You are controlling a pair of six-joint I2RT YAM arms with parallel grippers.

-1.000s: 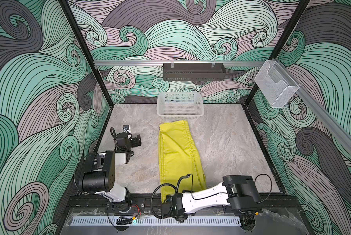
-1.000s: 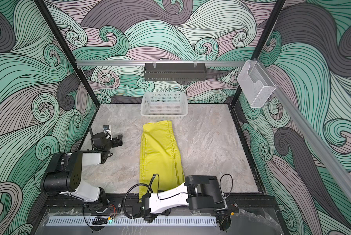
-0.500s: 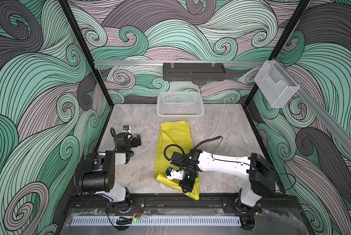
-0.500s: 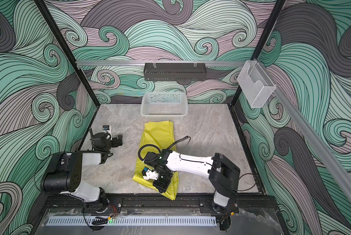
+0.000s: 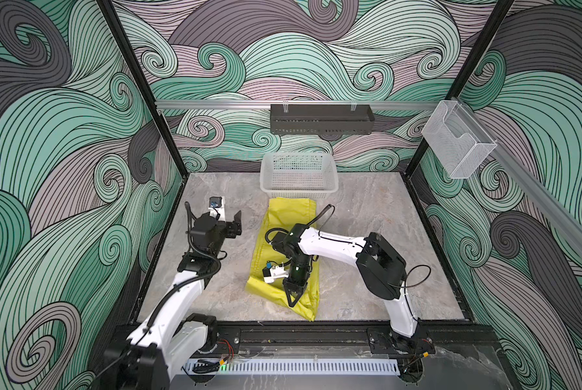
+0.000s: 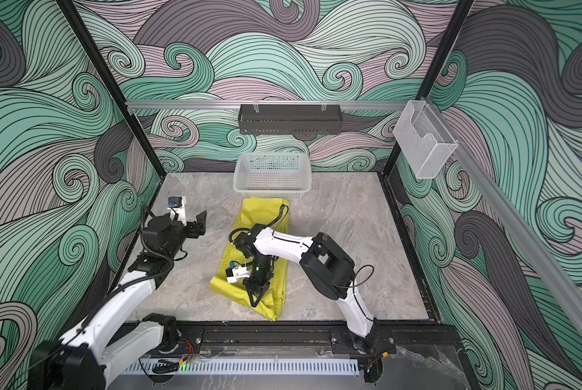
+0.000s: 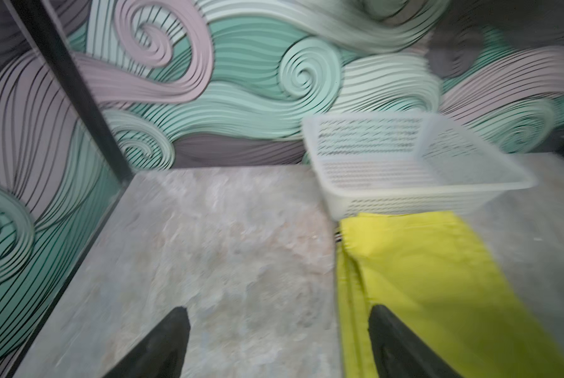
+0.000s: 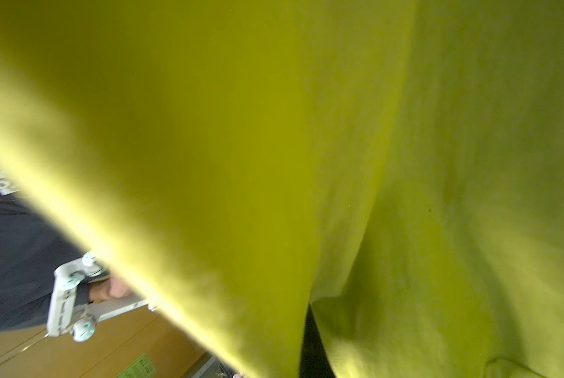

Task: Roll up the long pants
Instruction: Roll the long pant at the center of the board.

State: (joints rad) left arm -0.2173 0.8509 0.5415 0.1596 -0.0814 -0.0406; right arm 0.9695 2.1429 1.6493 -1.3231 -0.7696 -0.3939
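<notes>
The long pants lie lengthwise mid-worktop, far end touching the basket, near end lifted in the right end effector's closed pinch. The left end effector hovers wide and empty alongside. Unpinned, the thin fabric may slip or roll crooked.

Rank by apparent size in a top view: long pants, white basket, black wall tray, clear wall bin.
1. long pants, largest, even partly hidden by the right arm.
2-4. white basket, black wall tray, clear wall bin: too alike to rank; tray and bin hang nearer the camera.
</notes>
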